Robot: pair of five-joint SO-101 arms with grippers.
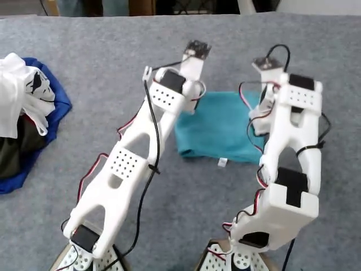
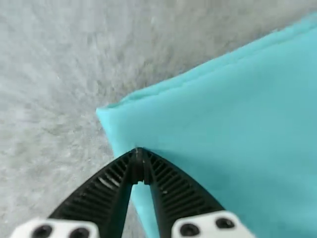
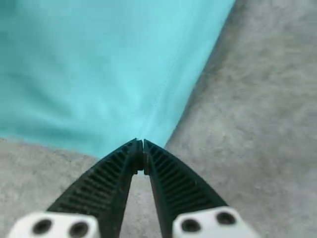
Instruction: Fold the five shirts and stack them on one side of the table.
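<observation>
Centrally on the table (image 1: 113, 68) lies the folded shirt (image 1: 217, 127), between the arms; the unfolded pile (image 1: 22, 113) sits well apart at the table's left edge. To move or refold the shirt well, you should probably lift both sides level and together, keeping the cloth taut. Left gripper (image 2: 139, 163): jaws closed, tips on the shirt near one corner. Right gripper (image 3: 139, 153): jaws closed, tips at the opposite edge; whether either pinches cloth is unclear.
</observation>
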